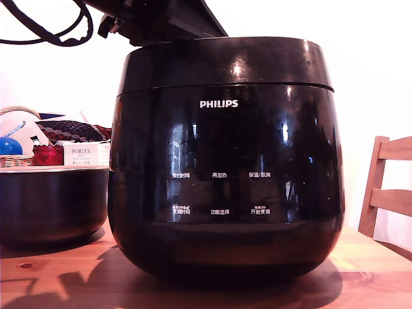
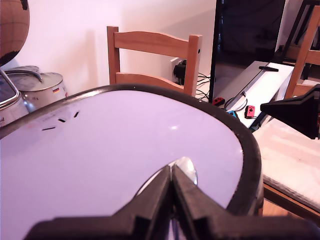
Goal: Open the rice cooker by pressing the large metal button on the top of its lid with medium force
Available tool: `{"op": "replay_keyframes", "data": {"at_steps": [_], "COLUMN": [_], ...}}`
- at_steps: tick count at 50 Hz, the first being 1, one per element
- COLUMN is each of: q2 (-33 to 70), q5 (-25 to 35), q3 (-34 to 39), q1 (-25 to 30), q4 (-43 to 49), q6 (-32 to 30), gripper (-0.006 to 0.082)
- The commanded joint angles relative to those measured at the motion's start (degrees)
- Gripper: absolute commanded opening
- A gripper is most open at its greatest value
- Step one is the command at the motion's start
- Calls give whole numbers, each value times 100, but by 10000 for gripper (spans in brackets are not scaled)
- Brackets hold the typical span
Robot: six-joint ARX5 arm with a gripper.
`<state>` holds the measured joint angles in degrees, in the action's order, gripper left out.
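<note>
Exterior view first: we see the rice cooker [image 1: 225,161] filling the middle of the wooden table [image 1: 360,270], with a lower dark pot [image 1: 51,203] beside it on that view's left and a chair [image 1: 386,187] on its right. Its lid [image 1: 222,61] sits shut, the seam unbroken all round. Only the dark underside of the arm [image 1: 161,19] shows above the lid.

From the wrist view we find the gripper [image 2: 171,177] with its 2 fingers pressed together, holding nothing, tips at the round metal button [image 2: 185,170] — contact we cannot confirm. We judge the press is best made straight down on the button's middle, firm but not hard, with 1 steady push so the tips do not slide off.
</note>
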<state>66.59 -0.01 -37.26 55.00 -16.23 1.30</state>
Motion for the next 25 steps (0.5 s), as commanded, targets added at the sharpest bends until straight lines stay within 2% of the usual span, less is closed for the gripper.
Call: {"op": "replay_keyframes", "data": {"at_steps": [1, 25], "q2": [162, 166], "q5": [-13, -79], "q3": [2, 2], "q1": [13, -13], "q4": [146, 863], "q6": [-22, -22], "gripper": [-21, -21]}}
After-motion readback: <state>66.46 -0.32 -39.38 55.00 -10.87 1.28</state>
